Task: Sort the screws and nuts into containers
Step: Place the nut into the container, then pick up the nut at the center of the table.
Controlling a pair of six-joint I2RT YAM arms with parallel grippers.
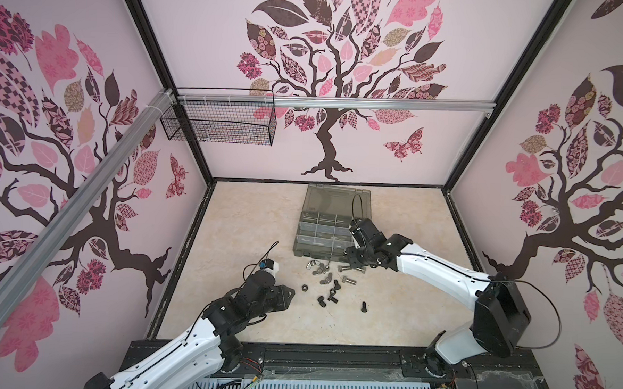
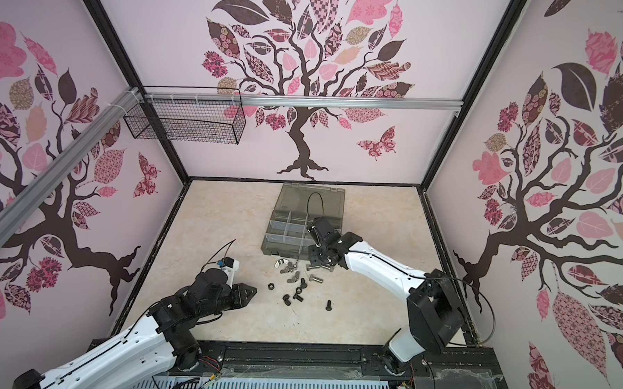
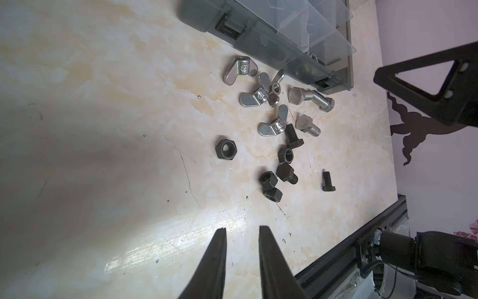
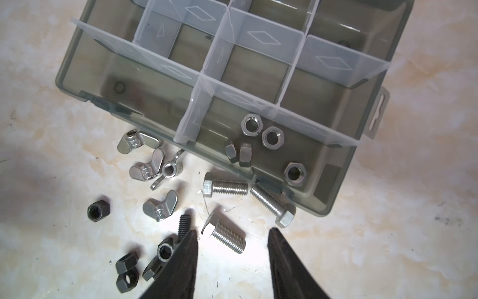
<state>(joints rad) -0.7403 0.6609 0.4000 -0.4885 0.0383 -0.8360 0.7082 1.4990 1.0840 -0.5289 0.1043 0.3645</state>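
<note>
Right gripper (image 4: 231,230), fingers wide apart, empty, over silver screws (image 4: 225,187) beside the case (image 4: 336,186); silver nuts (image 4: 273,137) inside it. One finger half-hides a black screw (image 4: 184,225). Left gripper (image 3: 241,229) narrowly parted, empty, farther off.

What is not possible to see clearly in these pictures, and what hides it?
The organizer case, in both top views: the right arm covers its right compartments; contents too small.
Same case, right wrist view: far compartments cut off by the edge.
A black screw, right wrist view: its head is behind a finger of the right gripper.
The wire basket, in a top view: contents too small through the mesh.
</note>
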